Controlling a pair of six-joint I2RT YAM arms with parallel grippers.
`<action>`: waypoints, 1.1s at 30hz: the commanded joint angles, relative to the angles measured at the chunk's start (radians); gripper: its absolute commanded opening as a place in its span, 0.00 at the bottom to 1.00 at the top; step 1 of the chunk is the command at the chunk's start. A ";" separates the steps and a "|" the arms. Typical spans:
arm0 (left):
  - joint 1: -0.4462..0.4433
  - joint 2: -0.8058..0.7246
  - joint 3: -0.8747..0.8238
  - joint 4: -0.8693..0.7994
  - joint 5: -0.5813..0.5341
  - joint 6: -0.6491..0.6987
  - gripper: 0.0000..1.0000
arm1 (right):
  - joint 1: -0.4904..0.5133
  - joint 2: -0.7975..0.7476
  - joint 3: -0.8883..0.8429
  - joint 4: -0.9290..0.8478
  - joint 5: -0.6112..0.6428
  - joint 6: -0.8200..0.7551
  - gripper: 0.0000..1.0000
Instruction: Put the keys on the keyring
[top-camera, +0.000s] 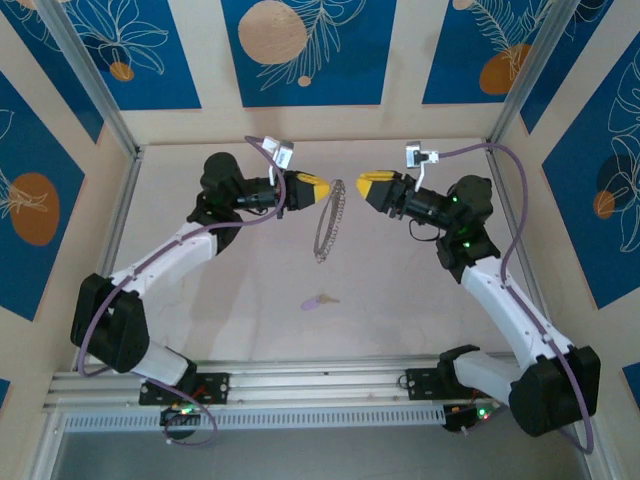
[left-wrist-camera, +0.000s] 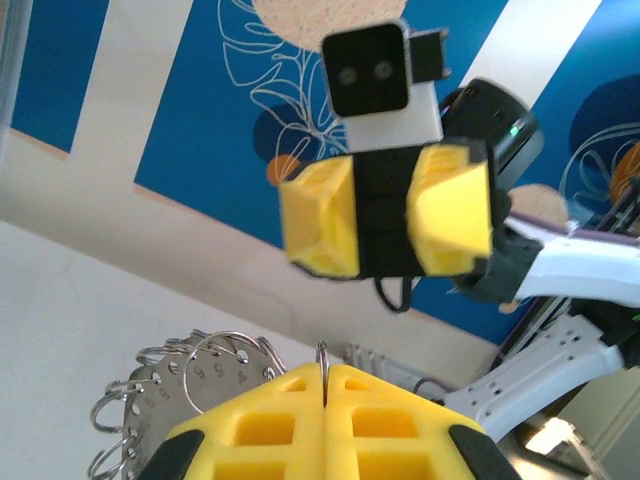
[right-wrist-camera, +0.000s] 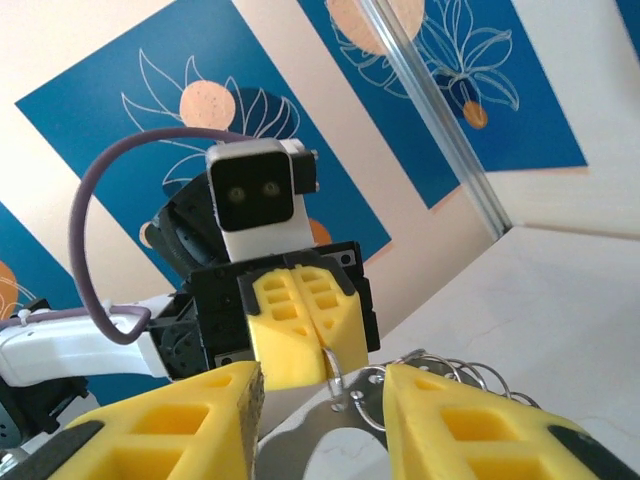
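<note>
Top view, keyring (top-camera: 329, 221): we see it held off the table (top-camera: 250, 250), nearly edge-on, its long axis slanting from upper right down to lower left between the two grippers.
Top view, key (top-camera: 320, 300): it lies flat on the table nearer the bases, lilac head to the left, blade pointing right.
Top view, left gripper (top-camera: 325, 187): its fingers are pressed together on the keyring's upper rim.
Top view, right gripper (top-camera: 361, 183): it faces the ring, just apart from it.
Top view, room: we note a pale table, beige walls (top-camera: 400, 60) with blue leaf panels, metal posts (top-camera: 85, 75) and a rail (top-camera: 320, 380) at the near edge.
Left wrist, left gripper (left-wrist-camera: 323, 385): the fingers are tight on a thin wire of the keyring (left-wrist-camera: 160, 400), whose loops fan out to the left.
Left wrist, right gripper (left-wrist-camera: 385, 215): it is opposite, with its fingers parted.
Right wrist, right gripper (right-wrist-camera: 325, 420): we see the fingers spread, holding nothing.
Right wrist, keyring (right-wrist-camera: 440, 375): it is between them and beyond, pinched by the left gripper (right-wrist-camera: 305, 335).
</note>
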 joint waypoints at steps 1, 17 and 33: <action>-0.004 -0.061 0.092 -0.256 0.018 0.245 0.00 | -0.011 -0.031 0.012 -0.098 -0.048 -0.032 0.40; -0.006 0.009 0.412 -0.788 0.110 0.627 0.00 | 0.028 0.039 0.199 -0.315 -0.168 -0.221 0.38; -0.011 0.018 0.433 -0.821 0.126 0.644 0.00 | 0.072 0.109 0.249 -0.298 -0.167 -0.237 0.35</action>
